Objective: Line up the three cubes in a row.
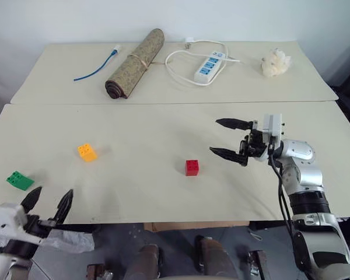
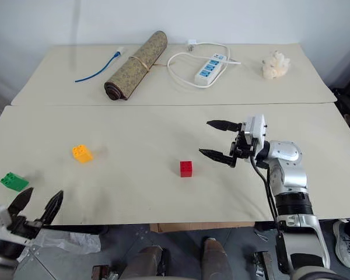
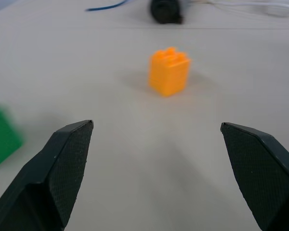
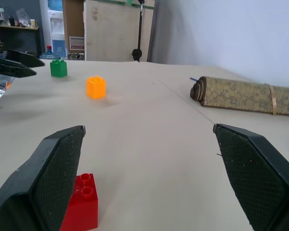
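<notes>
Red, green and yellow-orange: the three cubes lie apart on the pale near worktop (image 1: 134,128), not in one row. The red cube (image 1: 192,167) stands near the middle of the worktop. The yellow-orange cube (image 1: 87,152) is well to the left of it and a little farther from the robot. The green cube (image 1: 19,180) lies close to the left front edge, to the left of the yellow-orange one and nearer to the robot.

The right gripper (image 1: 226,139) is above the worktop, just to the right of the red cube, and it points to the left. Its two black fingers (image 1: 233,123) are spread wide and hold nothing; the red cube sits free on the surface, near the left finger in the right wrist view but not between the tips.

The left gripper (image 1: 47,201) is at the front left edge of the worktop, near the green cube. Its fingers (image 1: 65,204) are also wide open and empty, and in the left wrist view the yellow-orange cube is ahead between them, well apart from them.

On the far worktop (image 1: 315,87) lie a rolled mat (image 1: 135,63), a blue cable (image 1: 96,67), a white power strip (image 1: 210,66) with its cord, and a crumpled white thing (image 1: 276,62).
</notes>
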Available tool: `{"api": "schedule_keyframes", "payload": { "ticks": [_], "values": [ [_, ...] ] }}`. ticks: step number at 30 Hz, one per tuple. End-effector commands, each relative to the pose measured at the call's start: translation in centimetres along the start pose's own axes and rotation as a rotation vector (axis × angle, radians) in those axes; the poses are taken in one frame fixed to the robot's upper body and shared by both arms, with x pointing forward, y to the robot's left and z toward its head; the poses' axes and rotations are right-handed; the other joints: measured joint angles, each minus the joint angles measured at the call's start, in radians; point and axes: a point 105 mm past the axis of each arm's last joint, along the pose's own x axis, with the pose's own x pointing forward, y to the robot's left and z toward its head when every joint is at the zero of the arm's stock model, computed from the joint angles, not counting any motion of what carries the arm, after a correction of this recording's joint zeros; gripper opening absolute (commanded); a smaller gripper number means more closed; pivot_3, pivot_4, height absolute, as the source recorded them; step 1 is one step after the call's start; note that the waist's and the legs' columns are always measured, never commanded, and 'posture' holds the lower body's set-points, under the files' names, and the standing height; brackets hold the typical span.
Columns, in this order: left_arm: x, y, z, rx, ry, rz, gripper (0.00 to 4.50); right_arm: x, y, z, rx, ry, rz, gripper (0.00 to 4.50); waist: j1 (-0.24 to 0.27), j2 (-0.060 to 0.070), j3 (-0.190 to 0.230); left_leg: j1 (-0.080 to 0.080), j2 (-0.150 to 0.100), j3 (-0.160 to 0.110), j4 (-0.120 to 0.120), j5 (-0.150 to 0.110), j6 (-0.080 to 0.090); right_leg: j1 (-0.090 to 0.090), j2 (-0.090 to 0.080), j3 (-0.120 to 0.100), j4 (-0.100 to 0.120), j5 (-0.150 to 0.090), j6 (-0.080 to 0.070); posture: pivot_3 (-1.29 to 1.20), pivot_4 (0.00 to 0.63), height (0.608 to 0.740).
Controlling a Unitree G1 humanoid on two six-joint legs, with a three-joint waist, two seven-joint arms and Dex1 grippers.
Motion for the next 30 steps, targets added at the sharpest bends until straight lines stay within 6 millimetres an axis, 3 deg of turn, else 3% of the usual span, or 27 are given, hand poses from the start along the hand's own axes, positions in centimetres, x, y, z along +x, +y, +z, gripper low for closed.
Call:
{"api": "schedule_keyframes", "payload": {
  "ticks": [1,5,7,11,19,24,30],
  "values": [
    [-2.8,2.2,-0.4,-0.053,-0.009,0.146,4.50,-0.3,1.6,-0.6,-0.107,-0.007,0.049,4.46,0.001,0.000,0.000,0.000,0.000,0.000,0.000,0.000,0.000,0.000,0.000,0.000,0.000,0.000,0.000,0.00,0.150,0.740],
    [-4.9,4.0,-0.9,-0.085,-0.032,0.283,4.50,-0.8,1.8,-0.6,-0.024,-0.062,0.017,4.46,0.002,0.000,0.000,0.000,-0.001,0.001,0.001,0.000,0.001,0.001,-0.001,0.000,0.000,0.000,0.000,0.00,0.150,0.740],
    [-5.1,4.8,-0.4,-0.086,-0.076,0.345,4.50,-0.8,2.3,-0.8,0.024,-0.070,0.024,4.46,0.003,0.000,0.000,0.001,-0.001,0.000,0.001,0.000,0.001,0.001,-0.001,0.001,0.000,0.000,0.000,0.00,0.150,0.740],
    [-4.6,6.1,0.6,-0.075,-0.160,0.443,4.50,0.0,2.5,-0.7,-0.036,-0.105,0.008,4.46,0.001,0.000,0.000,0.001,0.000,-0.001,0.001,0.000,0.000,0.001,-0.001,0.004,0.000,0.000,-0.001,0.00,0.150,0.740],
    [-2.3,6.7,3.0,-0.082,-0.271,0.515,4.50,1.2,2.5,0.2,-0.043,-0.144,0.014,4.46,0.001,-0.001,0.000,0.001,0.000,0.000,0.001,0.000,-0.001,0.000,0.000,0.005,0.002,0.000,-0.001,0.00,0.150,0.740],
    [0.4,7.9,1.9,-0.103,-0.177,0.594,4.50,2.3,3.1,0.9,-0.018,-0.162,0.055,4.46,0.003,-0.001,0.000,0.002,0.000,0.000,0.002,0.000,-0.001,0.000,0.001,0.004,0.003,0.000,-0.001,0.00,0.150,0.740],
    [4.5,6.7,1.4,-0.111,-0.124,0.581,4.50,3.0,3.4,1.3,-0.005,-0.163,0.083,4.46,0.002,-0.001,-0.001,0.001,-0.001,0.000,0.002,0.000,-0.001,-0.001,0.003,0.002,0.008,0.000,0.000,0.00,0.150,0.740]
  ]
}}
